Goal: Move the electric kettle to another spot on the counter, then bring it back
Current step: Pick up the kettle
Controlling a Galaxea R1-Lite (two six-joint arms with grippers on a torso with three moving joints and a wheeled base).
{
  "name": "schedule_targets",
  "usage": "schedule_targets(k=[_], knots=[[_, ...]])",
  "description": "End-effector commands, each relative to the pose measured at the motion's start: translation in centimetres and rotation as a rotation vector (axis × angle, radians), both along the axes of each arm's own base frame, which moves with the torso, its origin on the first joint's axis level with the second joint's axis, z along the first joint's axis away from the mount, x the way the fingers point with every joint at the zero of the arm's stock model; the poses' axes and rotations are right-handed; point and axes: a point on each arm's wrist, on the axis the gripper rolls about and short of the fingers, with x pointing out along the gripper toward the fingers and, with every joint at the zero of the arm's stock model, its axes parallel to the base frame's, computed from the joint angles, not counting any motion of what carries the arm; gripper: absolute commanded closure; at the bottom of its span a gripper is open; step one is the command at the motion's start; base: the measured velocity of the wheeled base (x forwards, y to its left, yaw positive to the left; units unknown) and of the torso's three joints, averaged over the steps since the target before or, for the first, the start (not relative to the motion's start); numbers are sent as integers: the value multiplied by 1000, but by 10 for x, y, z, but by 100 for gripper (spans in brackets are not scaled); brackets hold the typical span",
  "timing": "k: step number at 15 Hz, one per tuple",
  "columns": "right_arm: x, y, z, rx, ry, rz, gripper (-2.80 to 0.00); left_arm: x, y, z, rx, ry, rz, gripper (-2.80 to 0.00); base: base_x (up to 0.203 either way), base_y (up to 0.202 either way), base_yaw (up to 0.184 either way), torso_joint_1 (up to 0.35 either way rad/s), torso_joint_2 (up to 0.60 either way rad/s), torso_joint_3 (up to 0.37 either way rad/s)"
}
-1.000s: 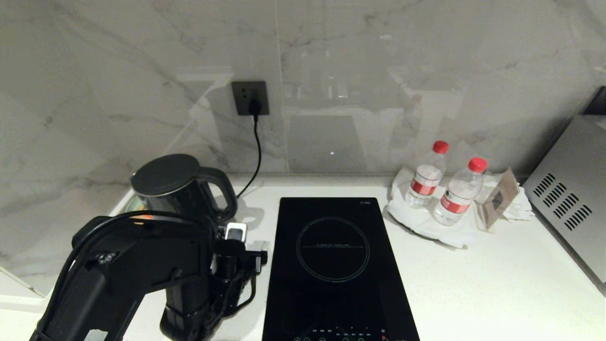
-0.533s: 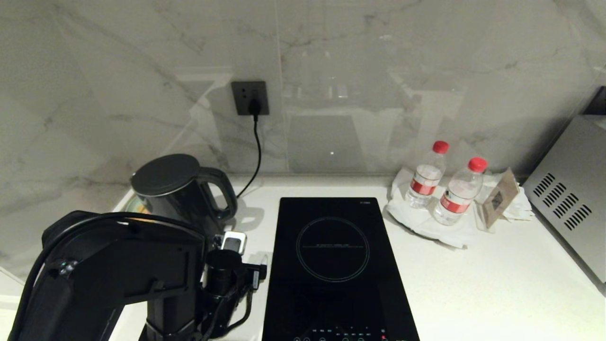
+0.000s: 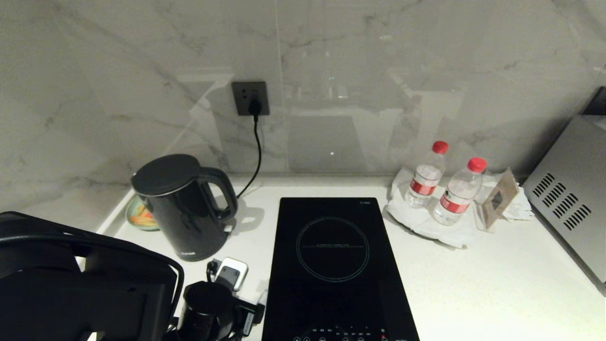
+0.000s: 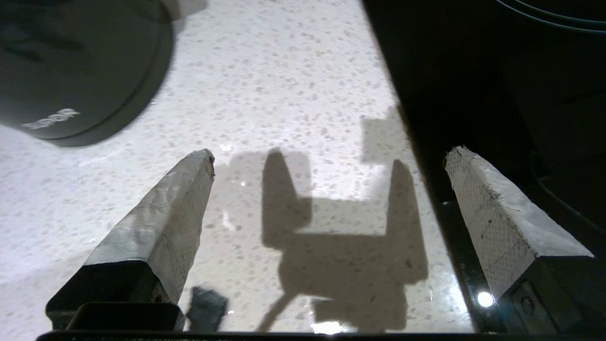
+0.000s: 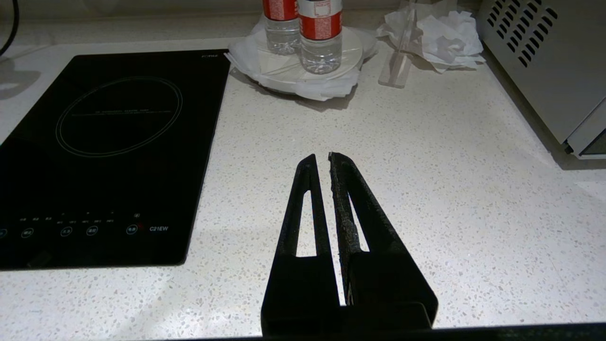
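While the electric kettle [image 3: 182,208] stands on the bench [image 3: 473,284] by the wall, left of the hob [image 3: 334,265], left claw [image 4: 326,158] hangs wide & empty nr its base; right claw [image 5: 319,156] pinched to a slit, empty.

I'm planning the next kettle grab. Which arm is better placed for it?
Probably the left. The left gripper hangs open over the counter with the electric kettle close beside it. The right gripper is shut, over bare counter on the induction hob's far side.
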Motion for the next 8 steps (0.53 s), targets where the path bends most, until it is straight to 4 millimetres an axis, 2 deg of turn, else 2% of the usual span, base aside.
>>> schedule_targets(k=[1,5,8], knots=[[0,0,0,0,0,1,0,1,1,9,-25,-33,12,-280,0,0,0,0,0,0],[0,0,0,0,0,0,0,18,-11,15,-48,-118,87,-280,0,0,0,2,1,143],[0,0,0,0,0,0,0,20,-12,14,-41,-121,97,-280,0,0,0,1,4,193]])
